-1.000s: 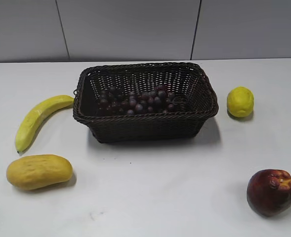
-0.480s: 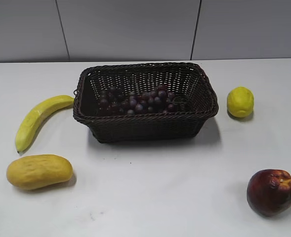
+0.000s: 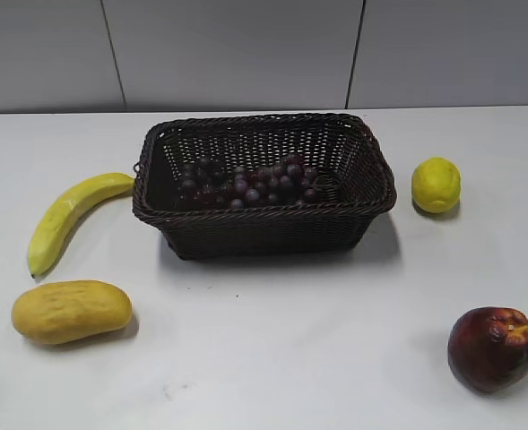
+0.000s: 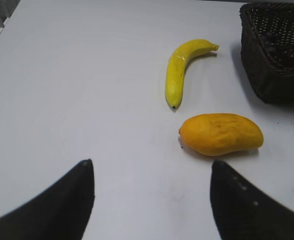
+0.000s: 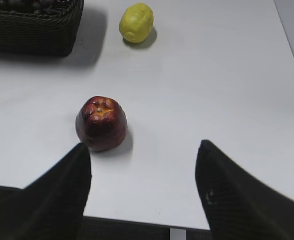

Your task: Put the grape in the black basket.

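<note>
Nothing is shifting since a second ago: the grape (image 3: 246, 184) is lying in the black basket (image 3: 264, 231), so you are keeping the left pincer (image 4: 151, 200) and right pincer (image 5: 143, 185) released, clear above the bench (image 3: 317, 340).

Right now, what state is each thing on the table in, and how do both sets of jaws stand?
Grapes: lying inside the basket.
Basket: upright on the table.
Banana: on the table, left of basket.
Mango: on the table.
Lemon: right of basket.
Apple: upright.
Left gripper: jaws open, empty.
Right gripper: jaws open, empty.
</note>
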